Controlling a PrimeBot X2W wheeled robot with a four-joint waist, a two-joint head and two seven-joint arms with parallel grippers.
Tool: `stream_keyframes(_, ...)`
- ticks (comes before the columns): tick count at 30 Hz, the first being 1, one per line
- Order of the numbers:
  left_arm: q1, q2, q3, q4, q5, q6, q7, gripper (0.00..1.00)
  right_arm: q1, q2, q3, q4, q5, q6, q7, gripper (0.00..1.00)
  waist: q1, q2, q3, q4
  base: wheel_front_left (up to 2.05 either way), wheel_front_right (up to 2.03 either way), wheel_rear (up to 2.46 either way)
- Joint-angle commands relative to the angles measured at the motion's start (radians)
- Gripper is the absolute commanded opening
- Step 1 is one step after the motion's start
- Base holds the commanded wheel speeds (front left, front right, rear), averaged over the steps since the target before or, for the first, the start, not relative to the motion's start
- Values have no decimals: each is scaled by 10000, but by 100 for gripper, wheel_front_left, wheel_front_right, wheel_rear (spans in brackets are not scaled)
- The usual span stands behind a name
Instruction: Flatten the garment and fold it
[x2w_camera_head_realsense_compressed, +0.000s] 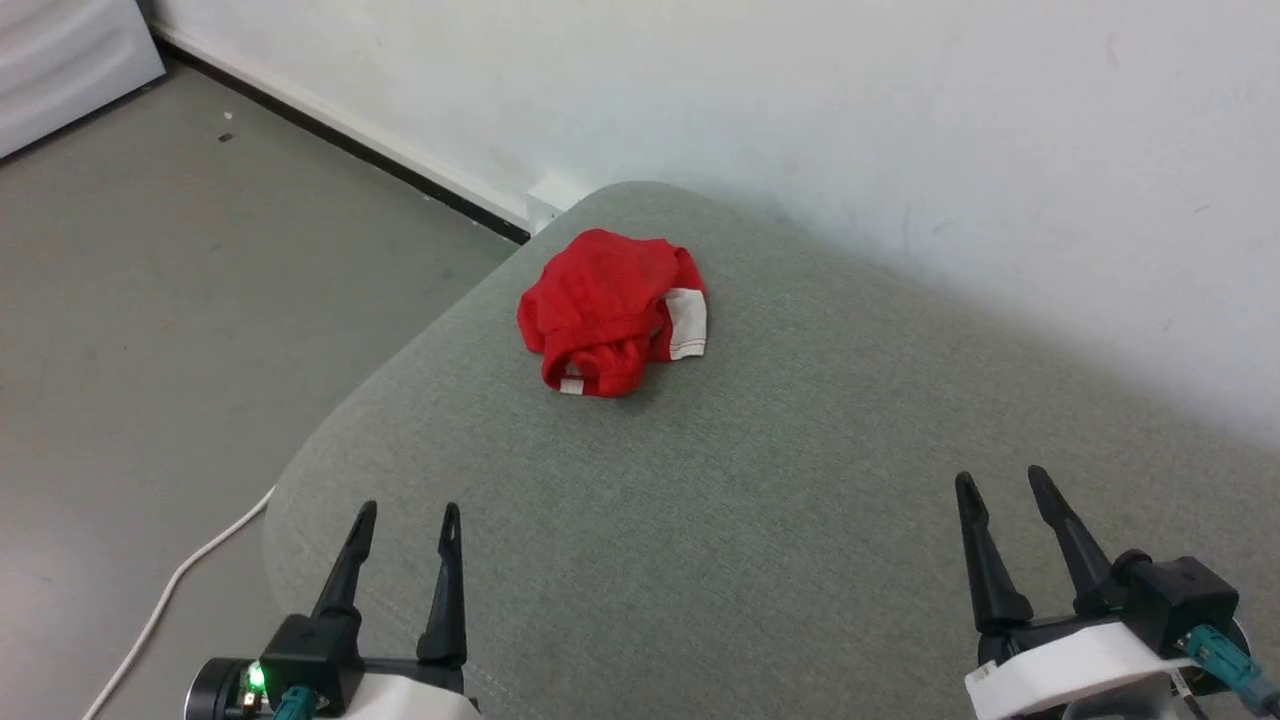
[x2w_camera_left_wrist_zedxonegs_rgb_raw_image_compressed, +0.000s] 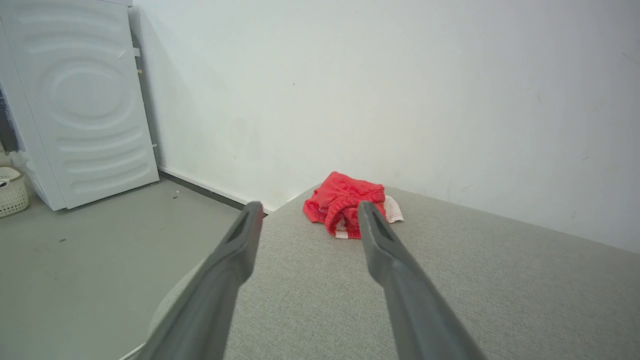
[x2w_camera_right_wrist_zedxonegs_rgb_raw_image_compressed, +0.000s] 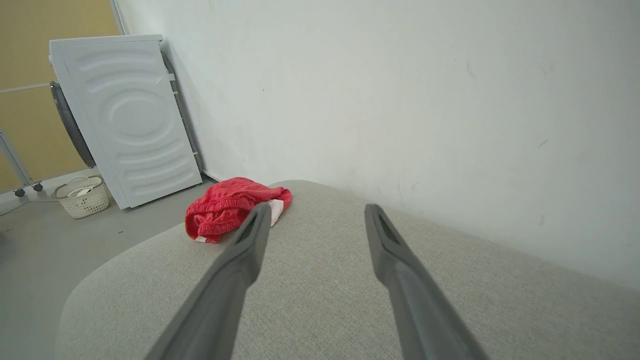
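The garment (x2w_camera_head_realsense_compressed: 610, 312) is a crumpled red heap with a white trimmed patch on its right side, lying near the far left corner of a grey upholstered surface (x2w_camera_head_realsense_compressed: 760, 520). It also shows ahead in the left wrist view (x2w_camera_left_wrist_zedxonegs_rgb_raw_image_compressed: 345, 202) and to the left in the right wrist view (x2w_camera_right_wrist_zedxonegs_rgb_raw_image_compressed: 225, 206). My left gripper (x2w_camera_head_realsense_compressed: 408, 512) stands open at the near left edge, well short of the garment. Low on the right, my right gripper (x2w_camera_head_realsense_compressed: 1000, 478) is open too, with nothing between its fingers.
A white wall (x2w_camera_head_realsense_compressed: 800, 100) runs close behind the cushion. Grey floor (x2w_camera_head_realsense_compressed: 150, 300) lies to the left, with a white cable (x2w_camera_head_realsense_compressed: 170, 590) across it. A white appliance (x2w_camera_left_wrist_zedxonegs_rgb_raw_image_compressed: 80, 100) leans against the wall, and a small woven basket (x2w_camera_right_wrist_zedxonegs_rgb_raw_image_compressed: 82, 196) sits beside it.
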Motion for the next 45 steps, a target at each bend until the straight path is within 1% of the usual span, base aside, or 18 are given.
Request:
stream_keyframes(1,177,-22,-33,-65,-59,55,-87,100,153,32,0,24,106,-10,-116,100,0,0,0,93,0,0,0)
stream_keyframes(17,319,-27,-263,22,-476,55,-419,100,283,38,-41,195,522,-11,-448,100,0,0,29,876,0,0,0)
stream_keyframes(21,282,-27,-253,-14,-564,49,-419,100,232,38,-31,178,539,-11,-448,100,0,0,158,763,0,0,0)
stream_keyframes(27,117,-27,-149,-176,-728,-161,-419,100,166,38,-82,143,465,-11,-448,100,0,0,437,431,0,0,0)
stream_keyframes(29,-54,-28,-122,-275,-856,-335,-419,100,108,38,-121,109,418,-11,-448,100,0,0,645,254,0,0,0)
stream_keyframes(31,-350,-5,-186,-262,-977,-699,-419,100,-29,38,-112,45,248,-11,-448,100,0,0,1009,-24,0,0,0)
stream_keyframes(33,-755,168,-256,-91,-1001,-961,-419,100,-224,38,-98,-41,89,-11,-448,100,0,0,1373,-375,0,0,0)
stream_keyframes(36,-1545,730,-421,539,-976,-1205,-416,100,-493,38,-117,-188,-102,-11,-448,100,0,0,1919,-913,0,0,0)
stream_keyframes(41,-3464,1724,-694,1623,-1158,-1364,-333,100,-826,38,-87,-554,-326,-11,-448,100,0,0,2730,-1804,0,0,0)
stream_keyframes(45,-4958,2420,-953,2697,-1534,-1398,304,100,-1057,38,68,-828,-464,-11,-448,100,0,0,3331,-2380,0,0,0)
